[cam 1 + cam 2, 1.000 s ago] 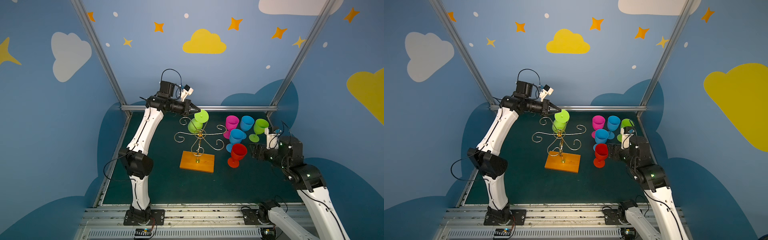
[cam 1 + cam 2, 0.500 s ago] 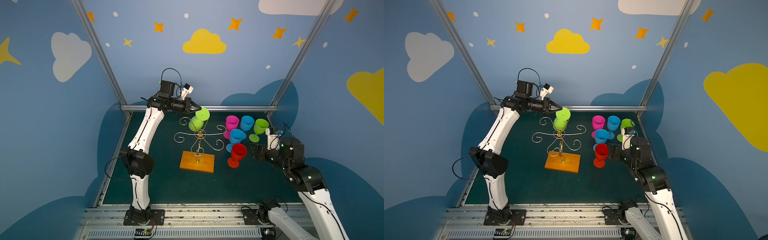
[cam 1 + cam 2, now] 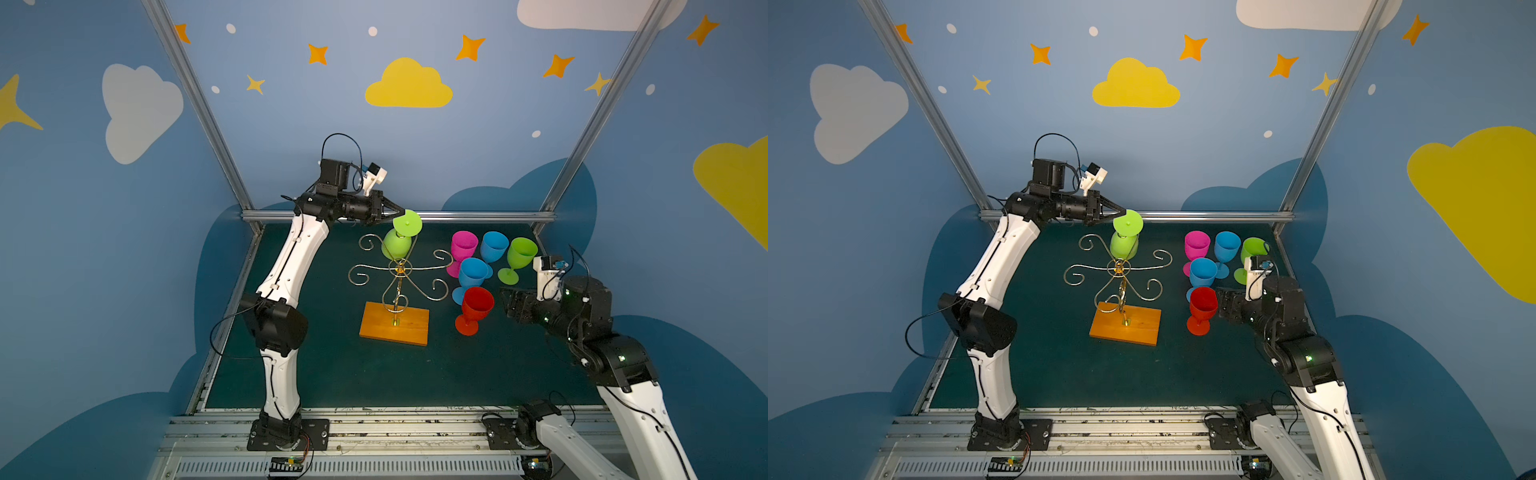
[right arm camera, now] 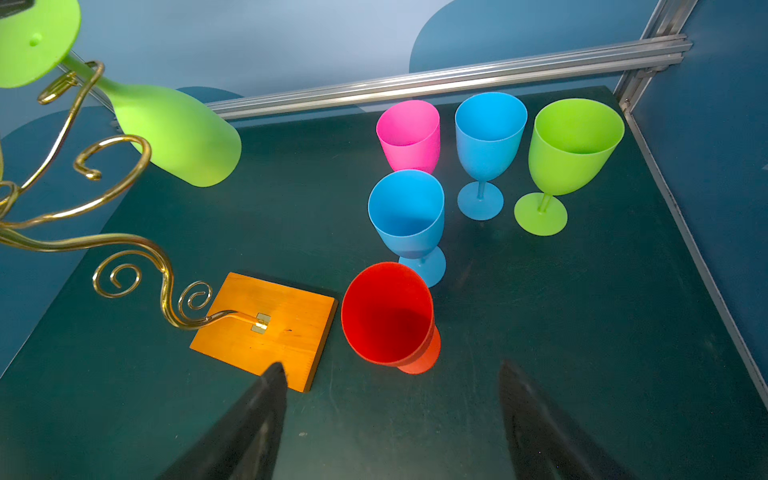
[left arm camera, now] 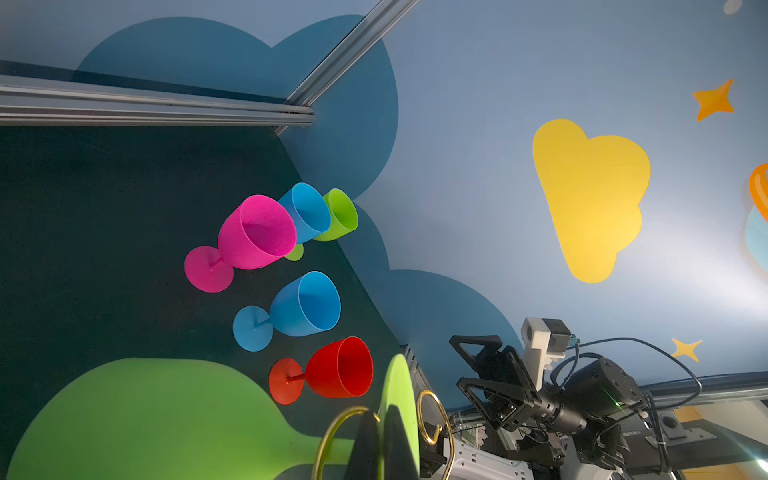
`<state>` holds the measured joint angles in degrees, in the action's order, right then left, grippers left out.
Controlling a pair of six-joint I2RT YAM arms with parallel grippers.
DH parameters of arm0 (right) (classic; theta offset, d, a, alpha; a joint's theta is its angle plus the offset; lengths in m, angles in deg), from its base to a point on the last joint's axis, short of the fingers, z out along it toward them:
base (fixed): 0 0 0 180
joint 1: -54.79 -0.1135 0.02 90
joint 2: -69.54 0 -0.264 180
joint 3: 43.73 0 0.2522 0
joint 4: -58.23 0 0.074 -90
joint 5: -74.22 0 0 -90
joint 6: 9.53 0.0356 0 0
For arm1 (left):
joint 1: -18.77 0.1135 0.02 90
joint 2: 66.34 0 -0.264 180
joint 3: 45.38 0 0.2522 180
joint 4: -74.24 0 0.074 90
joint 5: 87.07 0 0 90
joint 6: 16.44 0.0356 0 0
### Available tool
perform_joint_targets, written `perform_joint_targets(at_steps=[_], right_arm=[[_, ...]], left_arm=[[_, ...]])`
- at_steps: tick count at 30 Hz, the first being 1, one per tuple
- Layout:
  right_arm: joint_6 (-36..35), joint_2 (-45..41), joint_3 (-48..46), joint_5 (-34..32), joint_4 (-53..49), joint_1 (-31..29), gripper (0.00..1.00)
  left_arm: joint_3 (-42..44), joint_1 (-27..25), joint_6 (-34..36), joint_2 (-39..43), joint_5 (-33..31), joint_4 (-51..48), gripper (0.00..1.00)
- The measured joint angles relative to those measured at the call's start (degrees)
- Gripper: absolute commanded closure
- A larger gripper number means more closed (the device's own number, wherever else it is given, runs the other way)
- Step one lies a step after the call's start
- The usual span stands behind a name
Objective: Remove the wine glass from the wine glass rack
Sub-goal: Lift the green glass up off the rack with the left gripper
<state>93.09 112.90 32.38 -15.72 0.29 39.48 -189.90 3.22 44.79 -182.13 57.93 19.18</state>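
— Six glasses, by my count. Item one?

— Item one: green wine glass, upside down and tilted. Its stem sits in a rear arm of the wine glass rack, so it is not yet off. My left gripper is clamped on the edge of its round foot. In the left wrist view my fingers pinch that green disc from both sides, with gold wire curling close by.

— The rack itself?

— One gold wire stand with scroll-tipped arms. Its post is fixed to an orange wooden base, and it stands near the middle of the dark table.

— Remainder?

— Five glasses, all upright on the table to the right of the rack.
- Back row: pink glass, rear blue glass, lime glass.
- In front of the pink one: front blue glass.
- Nearest the front: red glass, just beside the right end of the base.

— Your right side?

— Right gripper: jaws spread wide, holding nothing. It sits just right of the red glass, pointed at it and apart from it.
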Motion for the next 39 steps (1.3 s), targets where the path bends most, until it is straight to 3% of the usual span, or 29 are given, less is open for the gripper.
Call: perform_joint_targets(at_steps=[39], right_arm=[[0.0, -0.94, 0.0, 0.0, -0.33, 0.11, 0.21]], left_arm=[[2.89, -0.92, 9.25, 1.97, -0.46, -7.23, 0.97]])
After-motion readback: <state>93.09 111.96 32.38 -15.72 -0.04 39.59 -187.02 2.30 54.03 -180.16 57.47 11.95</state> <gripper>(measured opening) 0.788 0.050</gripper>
